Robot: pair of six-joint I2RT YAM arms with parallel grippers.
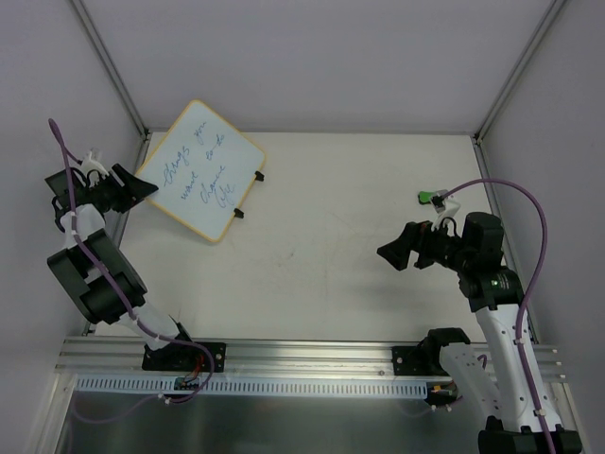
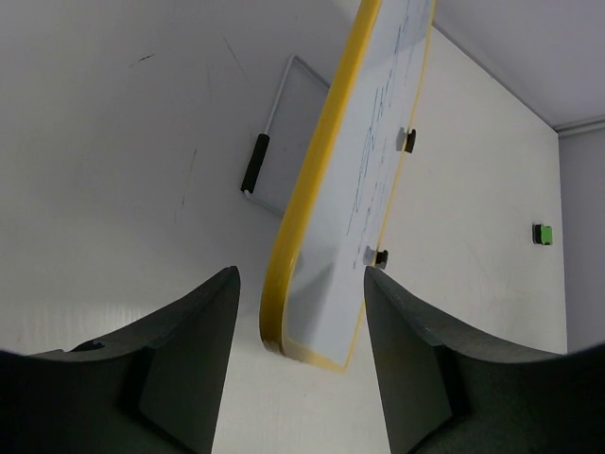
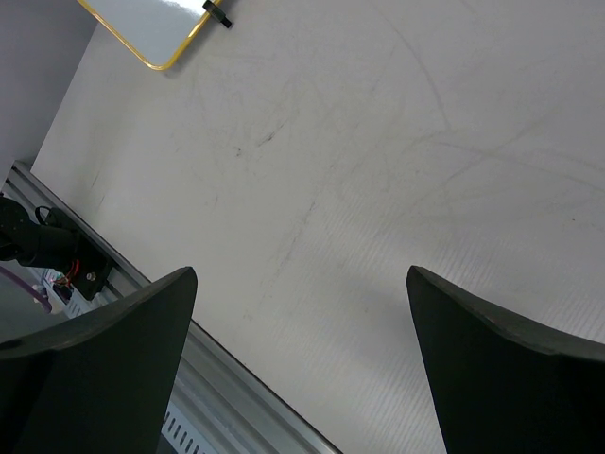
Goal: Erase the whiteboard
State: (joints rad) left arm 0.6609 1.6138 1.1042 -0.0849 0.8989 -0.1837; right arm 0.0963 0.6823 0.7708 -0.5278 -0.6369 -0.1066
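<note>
Our left fingers (image 2: 301,272) straddle a corner of the whiteboard (image 2: 359,189), tilted up off the bench (image 2: 142,142) at far left, but we cannot tell if they pinch it, so wiping could knock it loose; our right fingers (image 3: 301,272) gape empty.

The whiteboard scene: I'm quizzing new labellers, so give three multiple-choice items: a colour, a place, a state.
1. The whiteboard's handwriting is: A red; B blue; C green.
2. The green eraser lies: A on the table, far right; B on the whiteboard; C between the arm bases.
3. The right gripper is: A shut on the eraser; B shut on the whiteboard; C open, empty.
1 B: the script reads blue. 2 A: it sits alone at the right side. 3 C: its fingers stand wide apart with nothing between.
</note>
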